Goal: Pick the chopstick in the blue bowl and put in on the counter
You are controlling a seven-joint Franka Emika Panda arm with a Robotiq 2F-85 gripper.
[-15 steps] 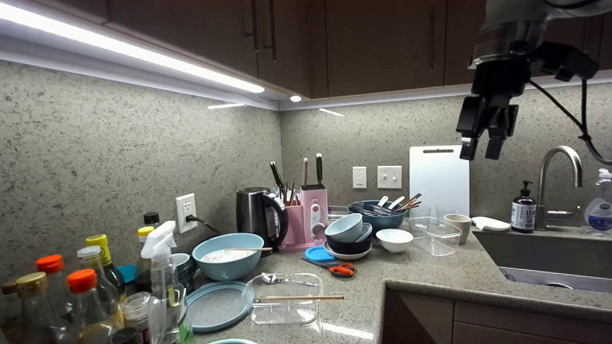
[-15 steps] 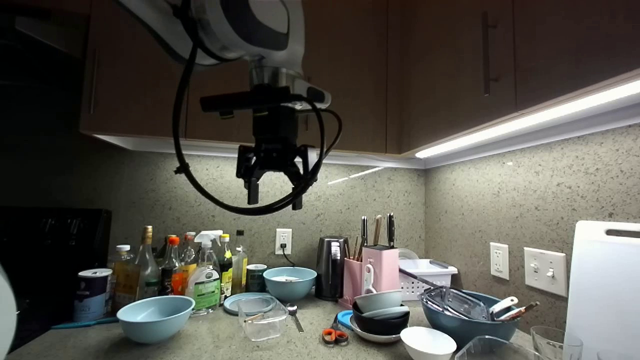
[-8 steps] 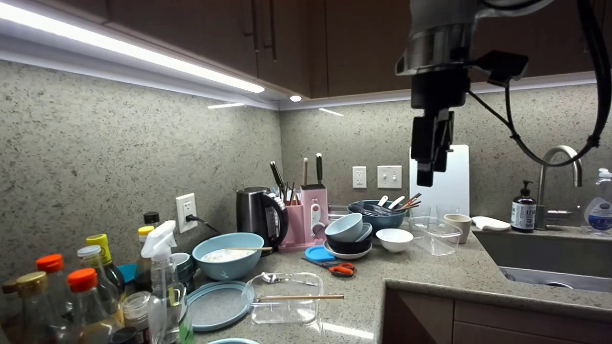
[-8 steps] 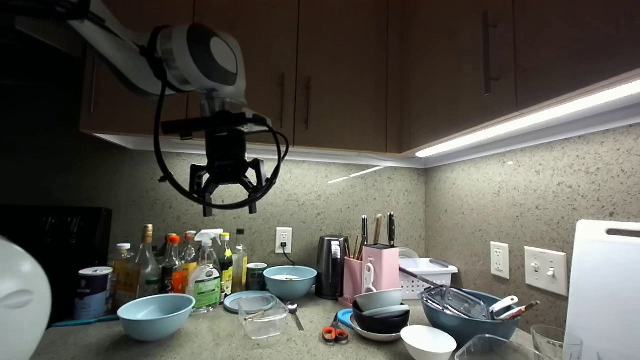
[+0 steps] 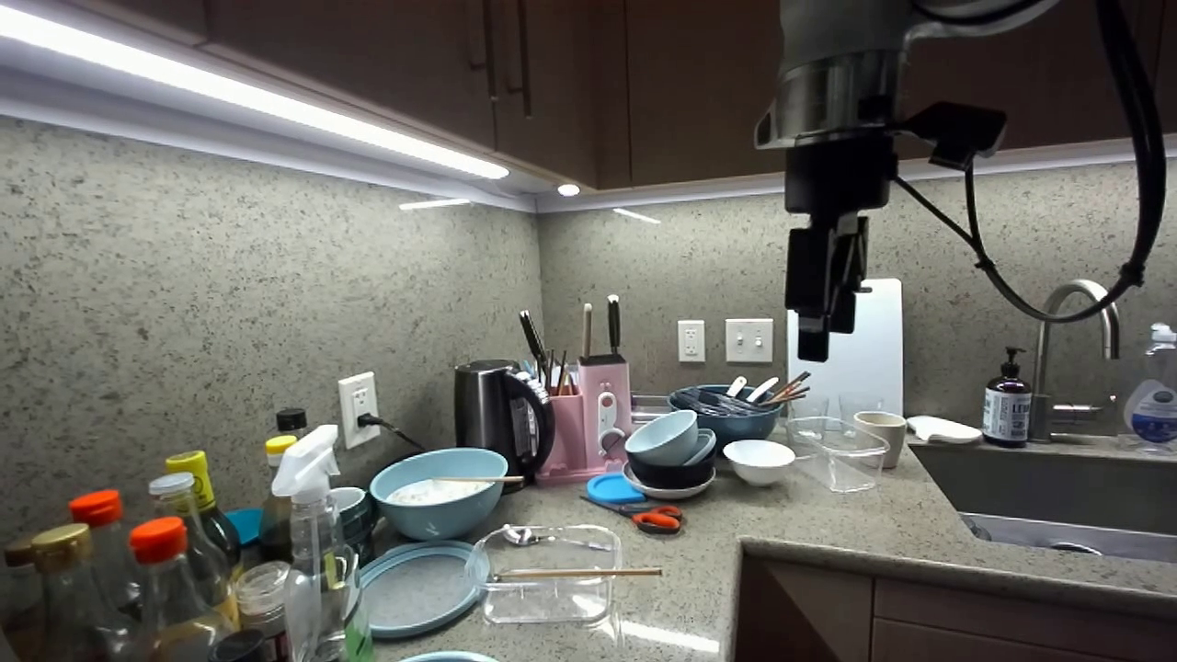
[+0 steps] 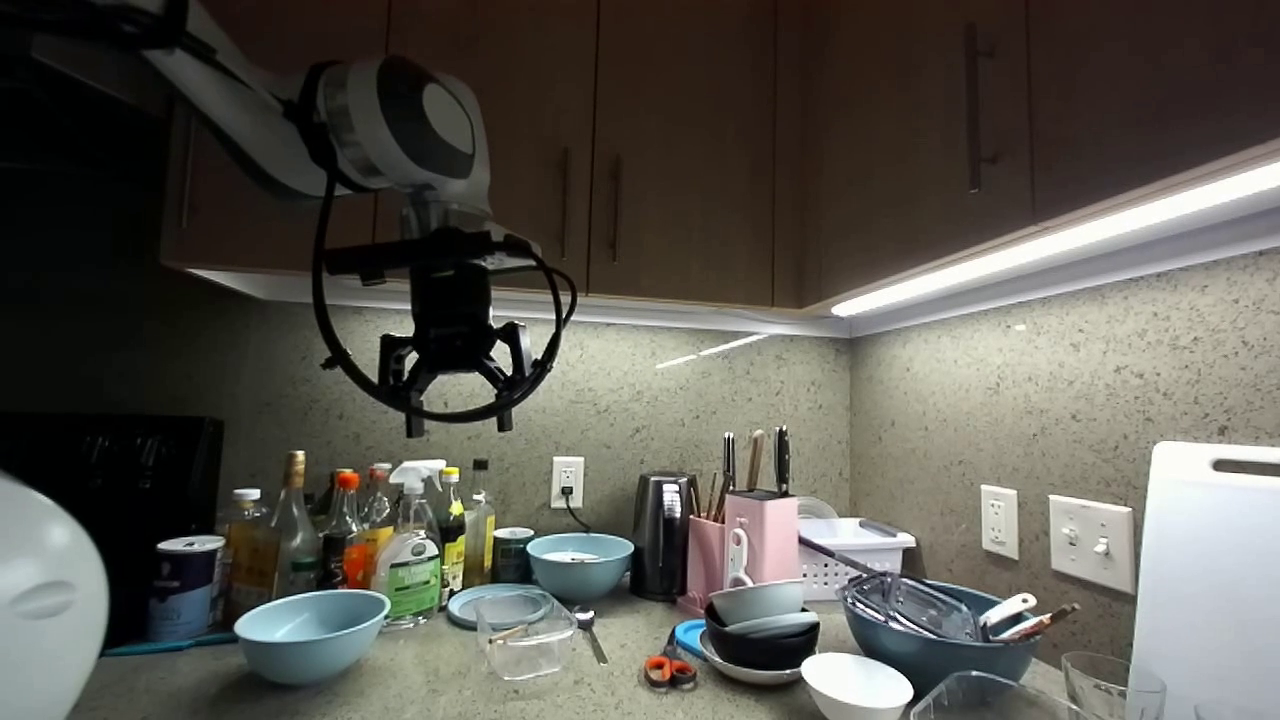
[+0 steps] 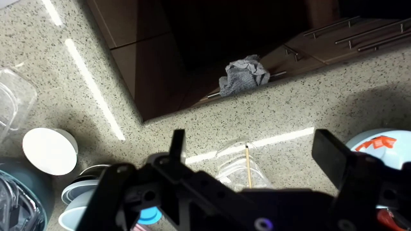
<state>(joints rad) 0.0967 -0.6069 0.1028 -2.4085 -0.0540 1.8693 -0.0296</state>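
Up high it hung, the Robotiq gripper (image 6: 459, 424), fingers spread wide and nothing between them! Framed by those fingers in the wrist view sat a clear plastic container (image 7: 237, 171) with a spare chopstick (image 7: 248, 166), the decoy, I judged. The wanted chopstick (image 5: 478, 479) lay farther off, in the blue bowl (image 5: 437, 522) beside the electric kettle (image 5: 481, 414), over whitish contents (image 5: 432, 495), one end poking past the rim on the kettle side. The wrist view gave no clear sight of it. So the reach came first, with pick and placing both to come. Good form meant passing the container, then sinking slowly over that bowl, the gap crosswise to the stick, as it appeared to be. A shallow bite just inside the rim seemed best: too deep risked the contents, too far out risked the kettle. Then a straight lift, and the counter (image 5: 800, 515) near the orange-handled scissors (image 5: 655, 528) looked right for a low, flat release!
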